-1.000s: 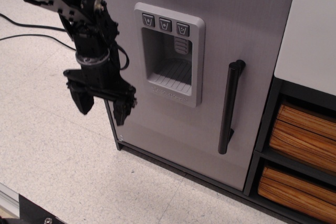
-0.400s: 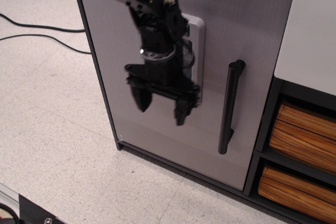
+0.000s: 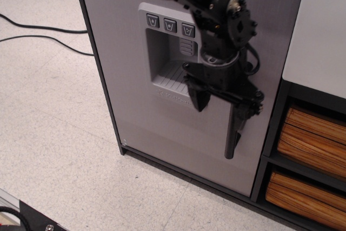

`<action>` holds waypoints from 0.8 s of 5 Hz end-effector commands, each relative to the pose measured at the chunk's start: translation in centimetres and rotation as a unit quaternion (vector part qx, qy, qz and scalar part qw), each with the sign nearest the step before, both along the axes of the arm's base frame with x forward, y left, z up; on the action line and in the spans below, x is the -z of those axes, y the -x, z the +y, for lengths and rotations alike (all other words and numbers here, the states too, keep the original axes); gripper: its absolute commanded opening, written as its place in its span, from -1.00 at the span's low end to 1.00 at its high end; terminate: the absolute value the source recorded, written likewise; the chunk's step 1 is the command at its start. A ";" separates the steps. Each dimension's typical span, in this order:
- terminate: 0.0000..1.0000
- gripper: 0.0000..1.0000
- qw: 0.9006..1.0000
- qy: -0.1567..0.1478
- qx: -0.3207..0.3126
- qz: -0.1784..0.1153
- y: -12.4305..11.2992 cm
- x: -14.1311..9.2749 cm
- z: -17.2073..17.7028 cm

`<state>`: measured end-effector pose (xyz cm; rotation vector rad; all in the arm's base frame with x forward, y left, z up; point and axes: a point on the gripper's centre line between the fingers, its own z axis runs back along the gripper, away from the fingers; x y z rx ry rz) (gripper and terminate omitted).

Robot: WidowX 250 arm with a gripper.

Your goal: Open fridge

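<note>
I have the pincer (image 3: 223,111) in front of the fridge (image 3: 135,96) door, its 2 fingers spread apart with nothing between them that I can be sure of. The left finger hangs over the lower right corner of the dispenser panel (image 3: 167,52); the right finger sits over the black bar handle (image 3: 233,136), about halfway down it. From this 1 view I cannot tell whether that finger touches the bar or only hides it, nor whether the bar lies inside the gap or just behind the right finger.

The fridge fills the middle of the scene, standing on the floor, its light-grey door flat in its dark frame. I see no gap opening along either edge, so I judge the door shut. To its right is a white cabinet panel (image 3: 319,36) with wood-grain drawers (image 3: 313,133) below.

By my reading the task is at the approach stage: the arm is at the handle, but no grip is made and no pull begun. What is left is nearly everything: settle the fingers around the bar, clamp, then swing the door out.
</note>
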<state>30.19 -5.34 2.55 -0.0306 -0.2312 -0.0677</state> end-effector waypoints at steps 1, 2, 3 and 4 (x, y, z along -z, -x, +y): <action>-1.00 1.00 0.997 0.006 -0.033 -0.070 -2.5 -2.9 -0.6; -1.00 1.00 0.995 0.000 -0.048 -0.091 -4.3 -3.6 -0.4; -1.00 1.00 0.994 0.007 -0.048 -0.103 -5.2 -3.9 -1.0; -1.00 1.00 0.994 0.005 -0.038 -0.101 -5.8 -3.8 -1.0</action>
